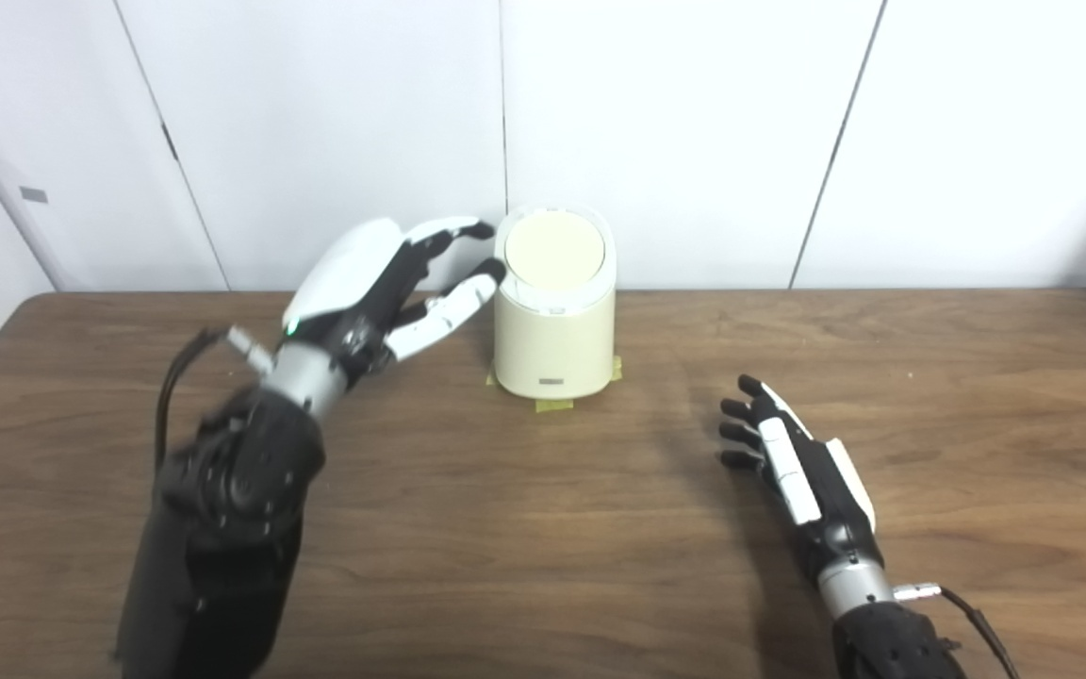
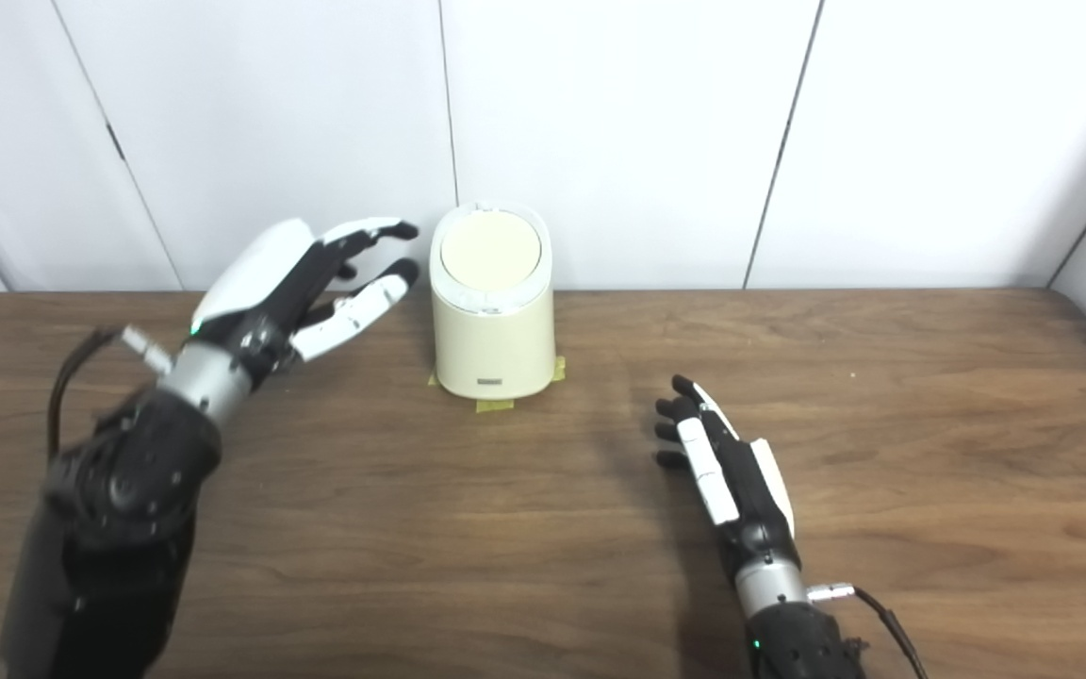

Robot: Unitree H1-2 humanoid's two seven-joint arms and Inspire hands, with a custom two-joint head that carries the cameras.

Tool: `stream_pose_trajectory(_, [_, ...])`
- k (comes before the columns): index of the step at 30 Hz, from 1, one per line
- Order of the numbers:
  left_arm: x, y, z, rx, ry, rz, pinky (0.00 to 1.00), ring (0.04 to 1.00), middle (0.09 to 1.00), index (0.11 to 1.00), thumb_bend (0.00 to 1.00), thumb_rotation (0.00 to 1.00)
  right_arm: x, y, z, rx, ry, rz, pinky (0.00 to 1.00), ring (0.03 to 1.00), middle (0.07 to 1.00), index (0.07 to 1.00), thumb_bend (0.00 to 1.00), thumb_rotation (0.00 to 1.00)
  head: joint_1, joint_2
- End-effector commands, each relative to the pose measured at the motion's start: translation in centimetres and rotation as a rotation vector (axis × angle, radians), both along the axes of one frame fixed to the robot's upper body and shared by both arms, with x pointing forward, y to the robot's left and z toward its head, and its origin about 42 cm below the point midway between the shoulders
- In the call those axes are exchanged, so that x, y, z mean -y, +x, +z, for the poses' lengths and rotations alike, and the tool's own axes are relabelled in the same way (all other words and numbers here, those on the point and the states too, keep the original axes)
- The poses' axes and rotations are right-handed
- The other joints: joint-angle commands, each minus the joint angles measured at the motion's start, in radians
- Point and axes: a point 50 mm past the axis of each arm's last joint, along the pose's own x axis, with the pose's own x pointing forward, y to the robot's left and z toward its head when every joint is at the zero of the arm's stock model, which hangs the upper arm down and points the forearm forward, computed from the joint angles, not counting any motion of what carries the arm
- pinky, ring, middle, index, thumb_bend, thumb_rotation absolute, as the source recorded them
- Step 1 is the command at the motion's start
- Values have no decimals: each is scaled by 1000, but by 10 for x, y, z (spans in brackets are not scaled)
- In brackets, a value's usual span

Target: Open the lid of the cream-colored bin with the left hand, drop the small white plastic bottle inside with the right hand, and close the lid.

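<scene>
The left hand (image 1: 369, 292) is hovering raised above the counter (image 1: 543, 528) with its fingers spread and gripping nothing; the fingertips (image 1: 486, 273) are sitting just beside the upper wall of the cream-colored bin (image 1: 554, 349), and contact cannot be confirmed. The bin is standing upright directly ahead of this hand's fingertips, near the far edge of the counter, with its round lid (image 1: 554, 250) lying flat and closed. Strips of yellow tape (image 1: 552, 405) are showing at the bin's base, probably fixing it in place so that a push on the lid does not shift it. The right hand (image 2: 722, 467) is resting low on the counter, well apart from the bin, edge-on with fingers extended and slightly apart, holding nothing. The small white plastic bottle is not appearing in either view; it is not in either hand, and whether it is already inside the closed bin cannot be determined. The raised, spread posture of the left hand suggests lid handling, opening or just completed closing.
</scene>
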Motion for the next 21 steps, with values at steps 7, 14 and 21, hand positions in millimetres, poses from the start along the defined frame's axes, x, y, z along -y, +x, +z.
stream_pose_trajectory(7, [-27, -22, -19, 9, -316, 97, 791, 844, 854, 878, 326, 926, 1, 1, 20, 115, 55, -6, 743, 821, 857, 901, 506, 958, 0, 6])
stream_pose_trajectory(14, [-33, -51, -48, -73, -521, 130, 866, 869, 880, 887, 352, 972, -3, 0, 23, 136, 76, -22, 759, 843, 872, 889, 520, 959, -15, 10])
stream_pose_trajectory(21, [-30, -62, -68, -125, -629, 136, 905, 913, 924, 931, 425, 970, -4, 0, 27, 161, 86, -24, 786, 902, 936, 931, 511, 981, -32, 13])
